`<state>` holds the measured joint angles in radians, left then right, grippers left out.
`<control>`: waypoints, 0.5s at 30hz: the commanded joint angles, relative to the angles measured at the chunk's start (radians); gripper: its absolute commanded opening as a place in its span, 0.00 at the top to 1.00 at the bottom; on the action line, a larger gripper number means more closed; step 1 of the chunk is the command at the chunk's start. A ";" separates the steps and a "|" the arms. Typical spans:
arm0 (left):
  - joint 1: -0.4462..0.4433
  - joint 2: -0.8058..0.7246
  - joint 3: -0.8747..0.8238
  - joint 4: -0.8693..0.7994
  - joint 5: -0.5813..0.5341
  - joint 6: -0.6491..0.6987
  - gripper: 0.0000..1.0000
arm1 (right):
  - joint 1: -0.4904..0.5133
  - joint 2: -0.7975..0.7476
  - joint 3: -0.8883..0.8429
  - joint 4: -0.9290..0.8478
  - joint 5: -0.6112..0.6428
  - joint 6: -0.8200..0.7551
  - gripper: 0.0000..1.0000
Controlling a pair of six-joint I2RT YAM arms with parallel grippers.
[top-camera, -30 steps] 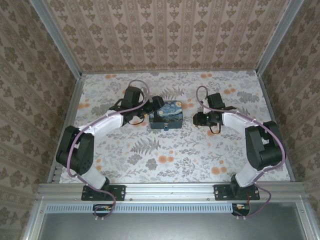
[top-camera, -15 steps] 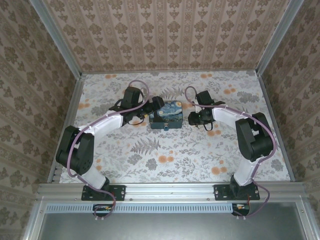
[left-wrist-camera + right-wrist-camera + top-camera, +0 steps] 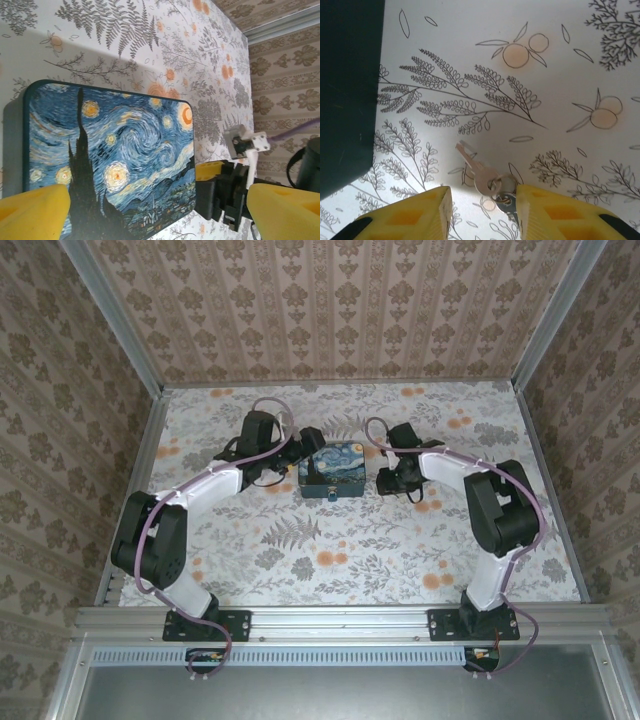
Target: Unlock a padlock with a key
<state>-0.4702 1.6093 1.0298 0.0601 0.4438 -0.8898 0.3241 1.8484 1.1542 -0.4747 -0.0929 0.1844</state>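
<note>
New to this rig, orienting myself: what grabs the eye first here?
A box painted with a swirling starry night sits in the middle of the floral tablecloth. In the right wrist view, a small bunch of keys shows between the yellow fingertips of the right gripper.

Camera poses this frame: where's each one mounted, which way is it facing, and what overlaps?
Top external: above and behind the bases, looking down on the table; both arms show, left gripper and right gripper flanking the painted box.
Left wrist: beside the box, looking obliquely over its lid toward the right gripper; yellow fingers at the bottom.
Right wrist: looking down at the keys between its yellow fingers; the box's dark wall is at left.
Shared: the box shows in all three.
</note>
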 commanded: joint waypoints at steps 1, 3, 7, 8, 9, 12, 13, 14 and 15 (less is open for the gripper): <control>0.007 0.015 -0.013 0.047 0.036 -0.026 0.00 | 0.007 0.037 0.045 -0.055 0.041 -0.011 0.59; 0.007 0.023 -0.014 0.059 0.044 -0.033 0.00 | 0.008 0.051 0.061 -0.057 0.054 -0.010 0.60; 0.008 0.031 -0.013 0.071 0.059 -0.040 0.00 | 0.012 0.071 0.080 -0.088 0.057 -0.012 0.60; 0.007 0.032 -0.012 0.073 0.060 -0.040 0.00 | 0.013 0.075 0.084 -0.090 0.060 -0.011 0.60; 0.007 0.034 -0.012 0.076 0.062 -0.041 0.00 | 0.014 0.077 0.087 -0.094 0.062 -0.012 0.60; 0.007 0.036 -0.011 0.081 0.066 -0.043 0.00 | 0.019 0.083 0.088 -0.100 0.067 -0.011 0.62; 0.036 0.036 -0.012 0.083 0.067 -0.045 0.00 | 0.020 0.080 0.086 -0.099 0.067 -0.011 0.63; 0.035 0.037 -0.013 0.086 0.070 -0.047 0.00 | 0.021 0.079 0.083 -0.099 0.067 -0.012 0.63; 0.035 0.037 -0.013 0.089 0.071 -0.047 0.00 | 0.023 0.076 0.077 -0.097 0.067 -0.010 0.64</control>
<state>-0.4519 1.6375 1.0260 0.1184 0.4934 -0.9234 0.3367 1.9064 1.2247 -0.5251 -0.0494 0.1818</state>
